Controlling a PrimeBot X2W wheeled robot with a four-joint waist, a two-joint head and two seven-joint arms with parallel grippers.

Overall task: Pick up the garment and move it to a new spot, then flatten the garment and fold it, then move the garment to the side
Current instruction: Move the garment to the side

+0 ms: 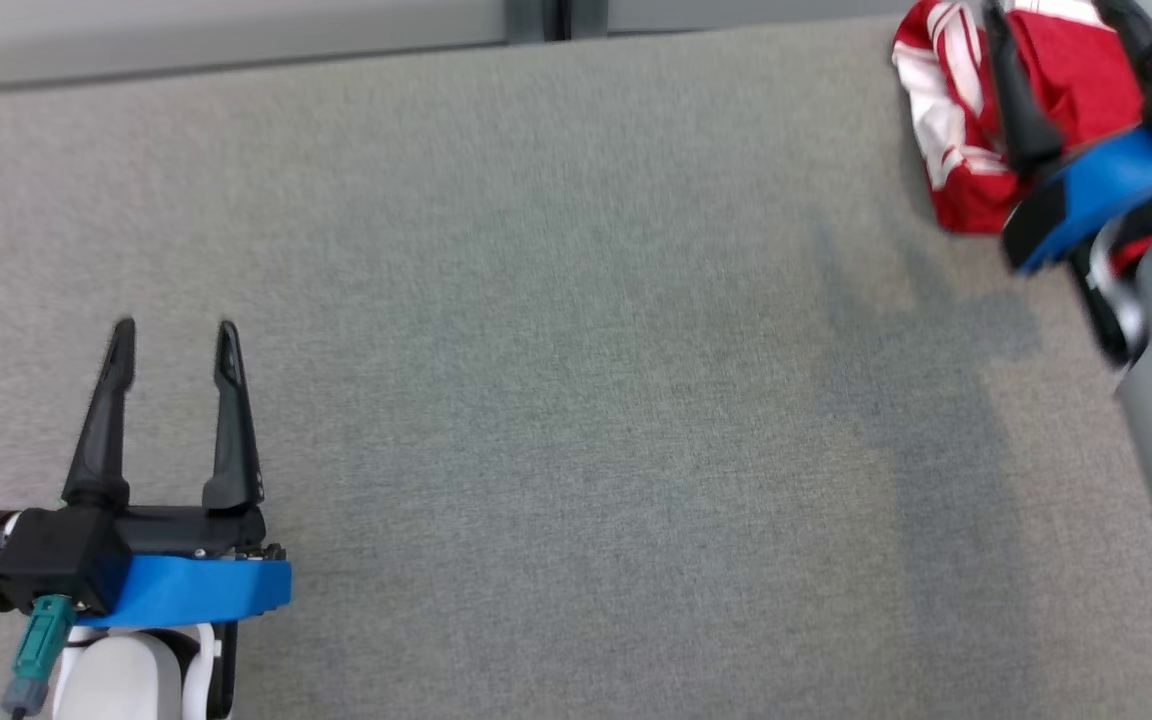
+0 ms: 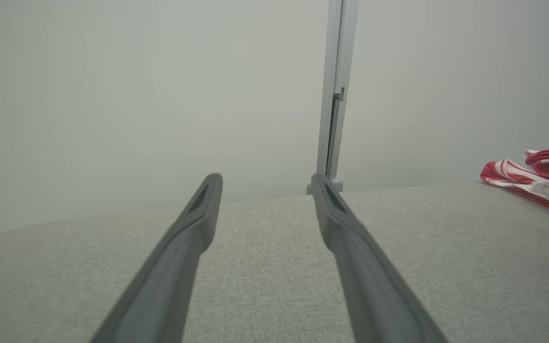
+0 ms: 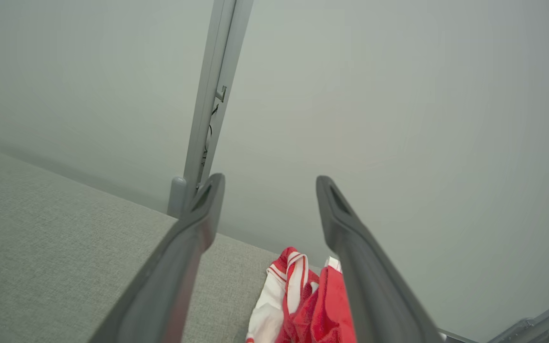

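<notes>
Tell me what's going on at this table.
The right gripper stands open above a bunched red-and-white garment at the far right corner of the grey fabric-covered table, its fingers gripping nothing. The left gripper, also open, hovers over the table's near left.

One garment (image 1: 1086,80), red with white stripes. One grey fabric surface (image 1: 576,400). Two grippers, a left gripper (image 1: 173,335) and a right gripper (image 1: 1056,15), each with two dark fingers (image 1: 106,420), four in all. One metal post (image 2: 334,95) at the surface's far edge, between two pale wall panels (image 2: 112,95).
</notes>
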